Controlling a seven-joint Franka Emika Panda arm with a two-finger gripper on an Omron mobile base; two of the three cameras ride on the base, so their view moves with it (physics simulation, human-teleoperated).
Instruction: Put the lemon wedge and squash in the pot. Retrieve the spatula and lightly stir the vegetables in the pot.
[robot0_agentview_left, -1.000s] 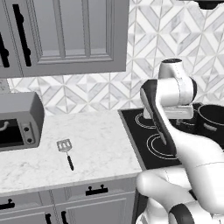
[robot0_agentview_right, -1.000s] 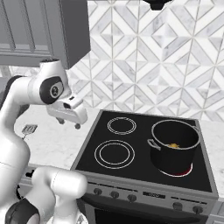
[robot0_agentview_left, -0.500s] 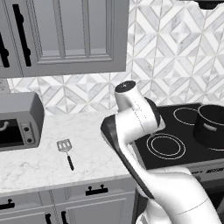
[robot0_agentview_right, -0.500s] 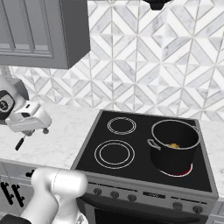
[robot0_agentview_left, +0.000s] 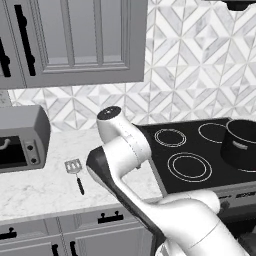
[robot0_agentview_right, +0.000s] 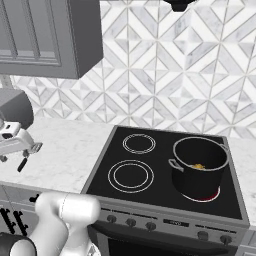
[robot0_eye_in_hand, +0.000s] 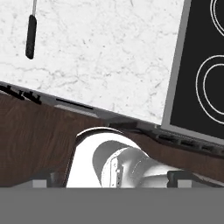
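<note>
Your tool (robot0_agentview_right: 20, 144) hangs over the counter (robot0_agentview_left: 40, 187) at the stove's nine o'clock; its fingers are apart. With squash (robot0_agentview_right: 199, 166) showing in the pot (robot0_agentview_right: 200, 167), fetching is in hand: descend onto the spatula (robot0_agentview_left: 76, 172) handle.

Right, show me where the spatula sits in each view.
Left base view: spatula lies on the counter, lower left, beside the toaster oven.
Right base view: its black handle shows at the far left edge.
Hand view: handle at upper left.
Shared landmark: the stovetop.
</note>
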